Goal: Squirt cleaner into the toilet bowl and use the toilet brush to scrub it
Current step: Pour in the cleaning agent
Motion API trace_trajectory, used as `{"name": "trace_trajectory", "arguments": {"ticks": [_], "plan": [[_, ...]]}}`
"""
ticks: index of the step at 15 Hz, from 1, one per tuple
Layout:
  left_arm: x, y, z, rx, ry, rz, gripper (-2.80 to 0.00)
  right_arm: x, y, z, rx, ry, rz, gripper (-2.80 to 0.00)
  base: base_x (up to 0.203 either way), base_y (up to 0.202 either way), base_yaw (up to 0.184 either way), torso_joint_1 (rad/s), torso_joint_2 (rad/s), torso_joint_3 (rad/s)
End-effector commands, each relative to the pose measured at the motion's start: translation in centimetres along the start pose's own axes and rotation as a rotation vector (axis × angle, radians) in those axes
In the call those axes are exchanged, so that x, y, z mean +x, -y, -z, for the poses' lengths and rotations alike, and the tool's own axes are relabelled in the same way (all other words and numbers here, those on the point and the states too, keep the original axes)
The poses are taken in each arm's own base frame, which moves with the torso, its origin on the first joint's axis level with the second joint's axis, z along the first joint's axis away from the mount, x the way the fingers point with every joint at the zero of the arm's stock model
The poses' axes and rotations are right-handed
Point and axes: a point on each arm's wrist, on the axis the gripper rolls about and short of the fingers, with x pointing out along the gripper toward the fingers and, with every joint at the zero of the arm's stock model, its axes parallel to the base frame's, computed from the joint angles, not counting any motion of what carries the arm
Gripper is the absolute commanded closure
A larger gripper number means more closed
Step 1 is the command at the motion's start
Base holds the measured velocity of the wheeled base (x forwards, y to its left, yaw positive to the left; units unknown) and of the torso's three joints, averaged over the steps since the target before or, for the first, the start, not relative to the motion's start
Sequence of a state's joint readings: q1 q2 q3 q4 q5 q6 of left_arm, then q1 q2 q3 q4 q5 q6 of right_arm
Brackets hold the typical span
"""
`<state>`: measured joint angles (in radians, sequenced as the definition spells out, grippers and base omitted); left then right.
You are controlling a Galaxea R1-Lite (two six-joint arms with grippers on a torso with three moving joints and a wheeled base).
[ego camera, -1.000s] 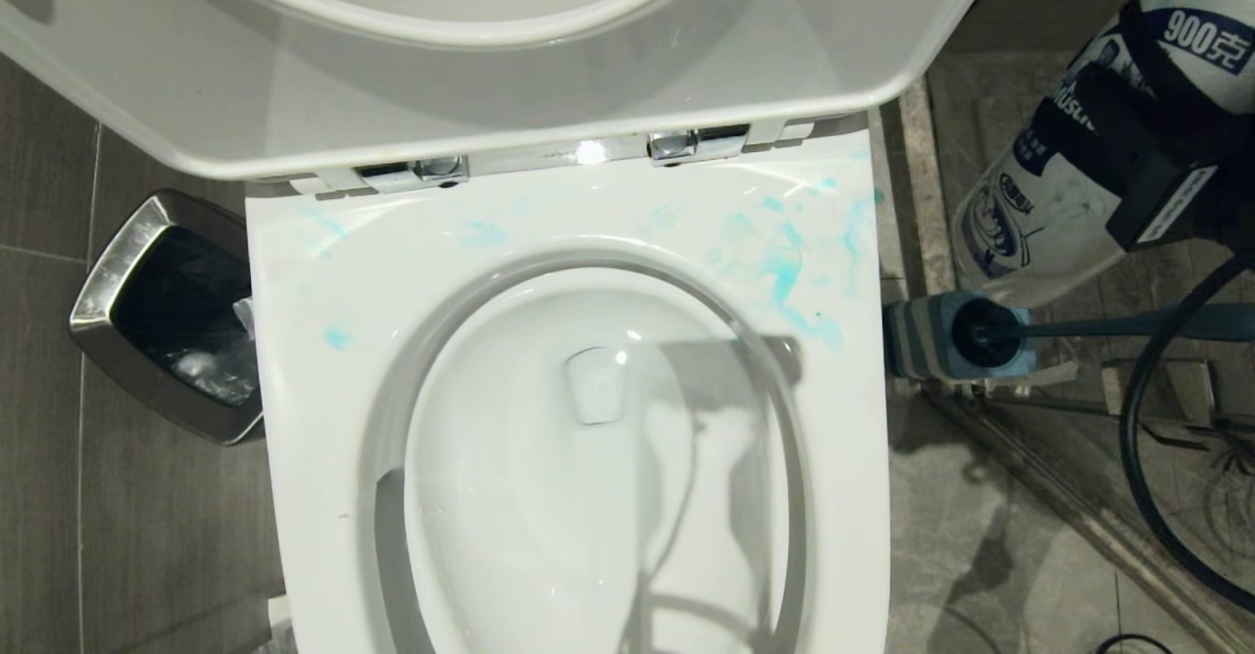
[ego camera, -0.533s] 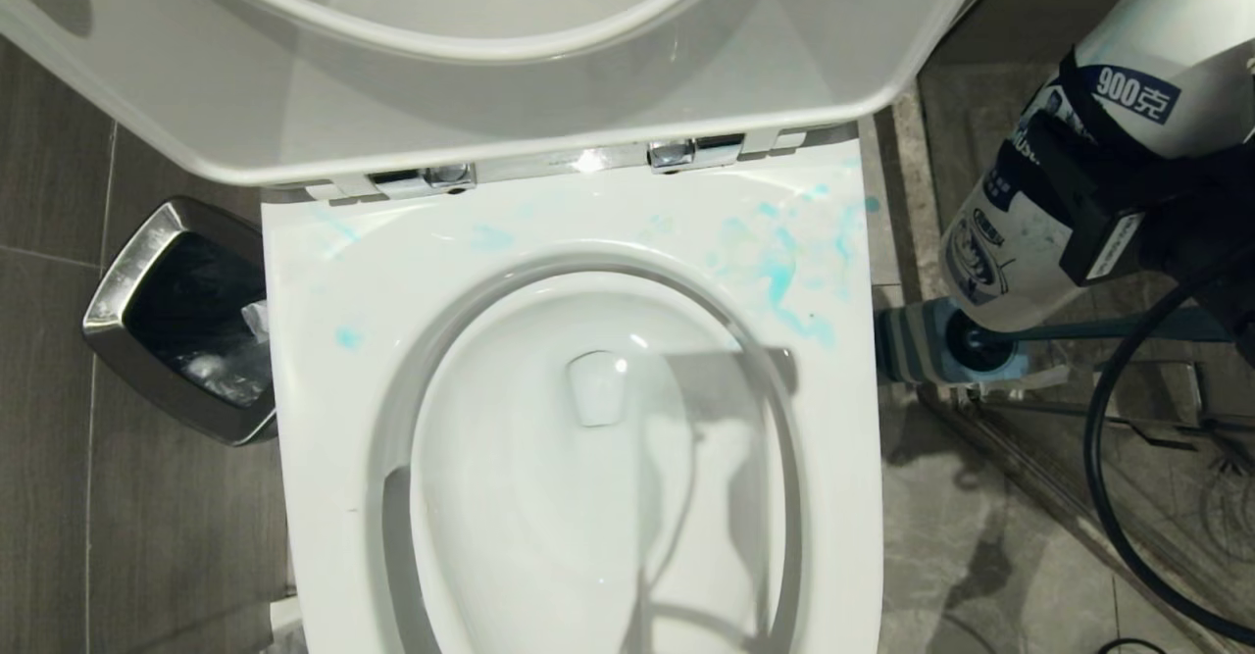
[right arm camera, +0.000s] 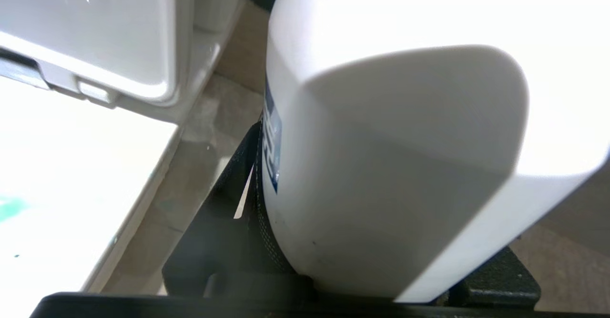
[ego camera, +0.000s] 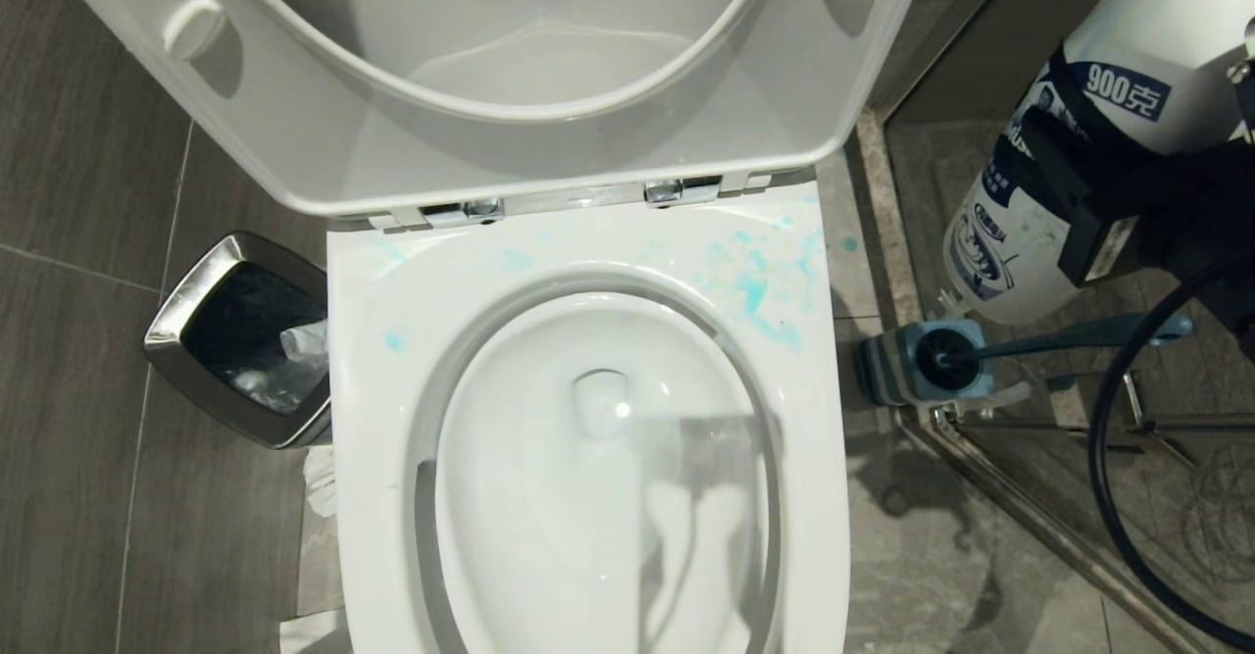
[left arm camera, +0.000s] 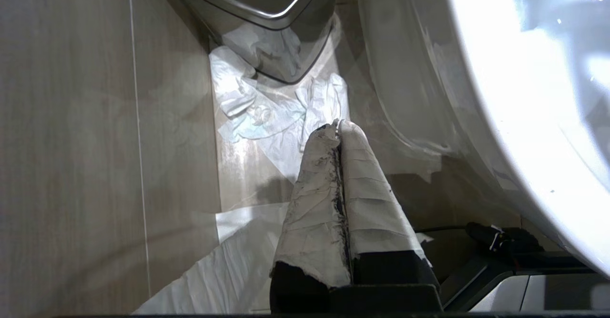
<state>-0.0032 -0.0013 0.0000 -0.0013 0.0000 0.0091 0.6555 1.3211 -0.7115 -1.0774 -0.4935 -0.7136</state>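
Note:
The white toilet bowl (ego camera: 377,409) fills the middle of the head view, its lid raised. Teal-blue smears (ego camera: 760,291) mark its back right rim. At the far right my right gripper (ego camera: 1098,203) is shut on the cleaner (ego camera: 1118,134), a white bottle with a blue label and an orange cap at the frame's top edge. It hangs tilted over the floor, to the right of the toilet. In the right wrist view the cleaner (right arm camera: 405,141) fills the space between the black fingers (right arm camera: 224,213). The toilet brush (ego camera: 1069,333) stands in its holder (ego camera: 882,372) below the bottle. My left gripper (left arm camera: 337,129) is shut and empty, low beside the toilet's outer wall.
A steel waste bin (ego camera: 235,340) with a dark liner stands left of the toilet. Crumpled white paper (left arm camera: 267,103) lies on the floor at its foot. A black cable (ego camera: 1103,497) loops at the right, over a metal threshold rail (ego camera: 1020,507).
The whole head view has shifted: more of the lid shows and the toilet looks smaller and further right, so the camera moved. The right gripper still holds the cleaner, and the left gripper is parked.

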Motion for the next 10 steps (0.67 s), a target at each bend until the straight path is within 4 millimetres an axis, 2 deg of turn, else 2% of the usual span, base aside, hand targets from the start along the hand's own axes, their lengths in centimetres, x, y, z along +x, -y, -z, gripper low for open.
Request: {"name": "trace_trajectory", "arguments": {"ticks": [1,10], "plan": [[0.01,0.00,-0.01,0.000,-0.001,0.000,0.00,0.03,-0.03,-0.01,-0.002,0.001,0.003,0.00,0.000,0.000,0.000,0.006,0.00,0.207],[0.01,0.00,-0.01,0.000,-0.001,0.000,0.00,0.31,-0.47,-0.04,-0.005,0.001,-0.011,0.00,0.000,0.000,0.000,0.002,0.00,0.199]]}}
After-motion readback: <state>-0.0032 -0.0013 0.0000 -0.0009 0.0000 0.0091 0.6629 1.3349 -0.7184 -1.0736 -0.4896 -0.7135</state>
